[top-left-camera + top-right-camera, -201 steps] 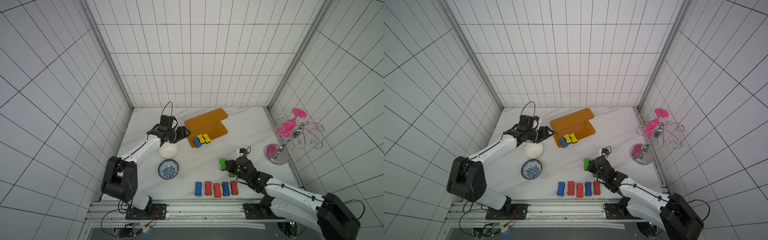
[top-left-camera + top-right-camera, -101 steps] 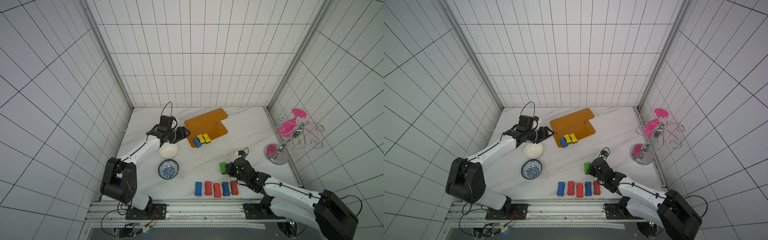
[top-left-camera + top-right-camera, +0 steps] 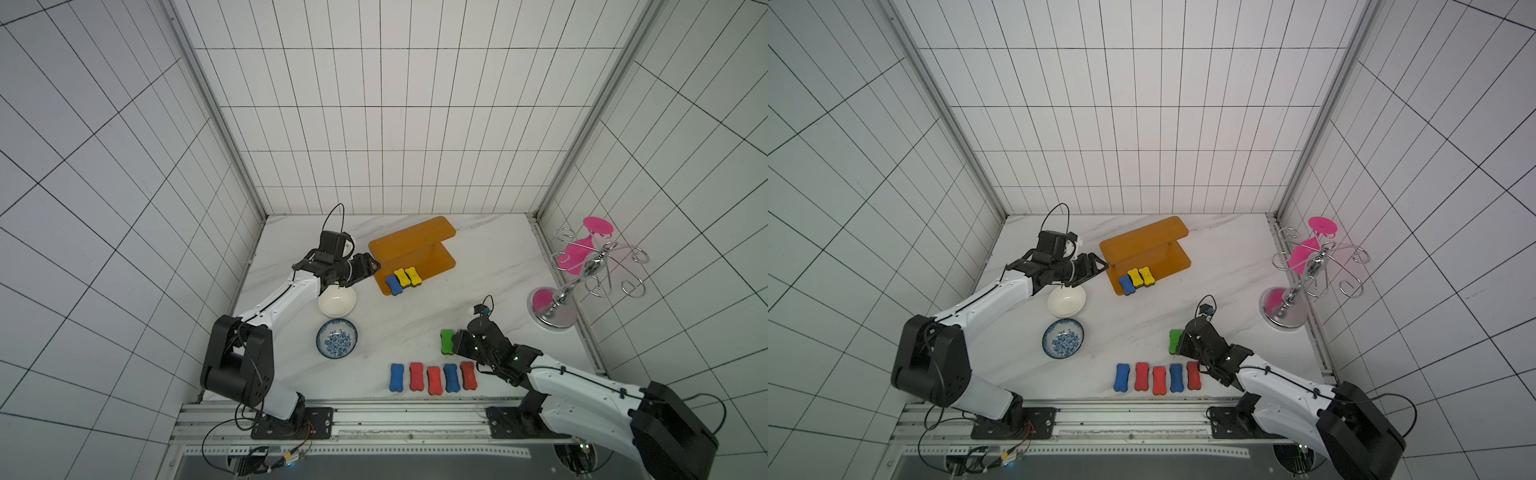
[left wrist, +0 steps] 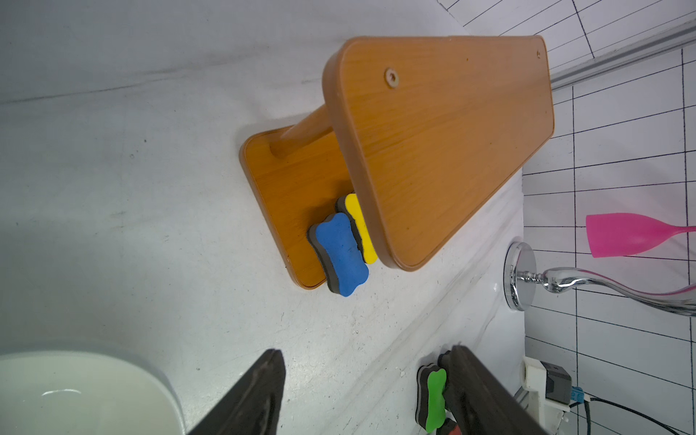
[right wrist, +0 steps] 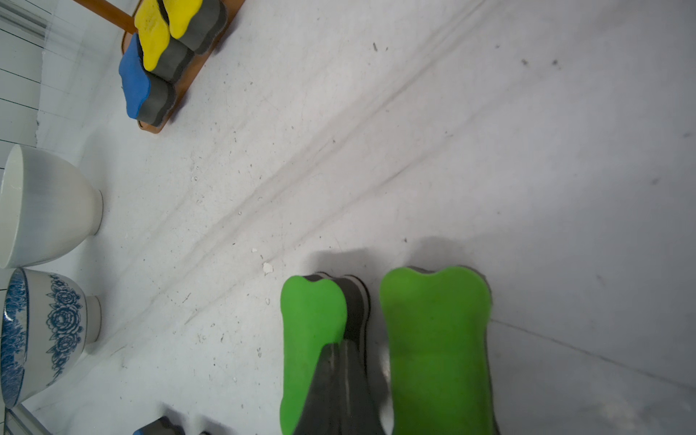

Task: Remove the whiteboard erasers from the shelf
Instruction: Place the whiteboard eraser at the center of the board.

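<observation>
The orange shelf (image 3: 411,245) stands at the back of the table. On its lower board lie a blue eraser (image 3: 393,284) and two yellow erasers (image 3: 402,277) (image 3: 413,276); the left wrist view shows the blue one (image 4: 341,252) overhanging the board's edge. My left gripper (image 3: 371,266) hovers open and empty beside the shelf's left end. My right gripper (image 5: 341,346) is shut, its tips lying between two green erasers (image 5: 312,331) (image 5: 437,339) on the table. A top view shows only one green eraser (image 3: 446,341). Five more erasers (image 3: 434,380) lie in a row near the front edge.
A white bowl (image 3: 337,301) sits just under my left arm, with a blue-patterned bowl (image 3: 336,338) in front of it. A chrome wire rack (image 3: 550,309) holding a pink glass stands at the right wall.
My right gripper and the green eraser beside it have shifted a little toward the table's front. The left arm has barely moved.
</observation>
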`<state>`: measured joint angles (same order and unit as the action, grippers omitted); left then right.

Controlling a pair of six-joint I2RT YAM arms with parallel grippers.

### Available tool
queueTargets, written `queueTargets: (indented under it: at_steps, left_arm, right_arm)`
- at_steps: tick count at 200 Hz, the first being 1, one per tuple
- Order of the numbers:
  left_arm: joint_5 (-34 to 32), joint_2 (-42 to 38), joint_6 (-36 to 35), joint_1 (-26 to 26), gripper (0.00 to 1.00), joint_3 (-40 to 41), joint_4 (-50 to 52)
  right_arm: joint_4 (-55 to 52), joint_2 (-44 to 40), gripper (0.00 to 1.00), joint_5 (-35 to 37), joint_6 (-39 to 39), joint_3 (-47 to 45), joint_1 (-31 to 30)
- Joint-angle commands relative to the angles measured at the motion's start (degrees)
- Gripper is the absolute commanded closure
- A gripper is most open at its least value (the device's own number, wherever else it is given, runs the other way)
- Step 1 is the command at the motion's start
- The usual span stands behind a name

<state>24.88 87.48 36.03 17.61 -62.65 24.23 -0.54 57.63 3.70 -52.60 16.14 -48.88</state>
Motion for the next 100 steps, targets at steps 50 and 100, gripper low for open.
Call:
queueTargets:
  at_steps: [50,100]
  left_arm:
    - [-0.9,-1.0,-1.1,-0.2,0.27,-0.6,-0.2]
    - [-1.4,-1.0,-0.7,0.0,0.27,-0.5,-1.0]
  right_arm:
    - [-1.4,1.1,0.93,-0.5,2.4,1.0,0.0]
    - [-6.1,-3.0,0.85,0.9,5.4,3.5,0.0]
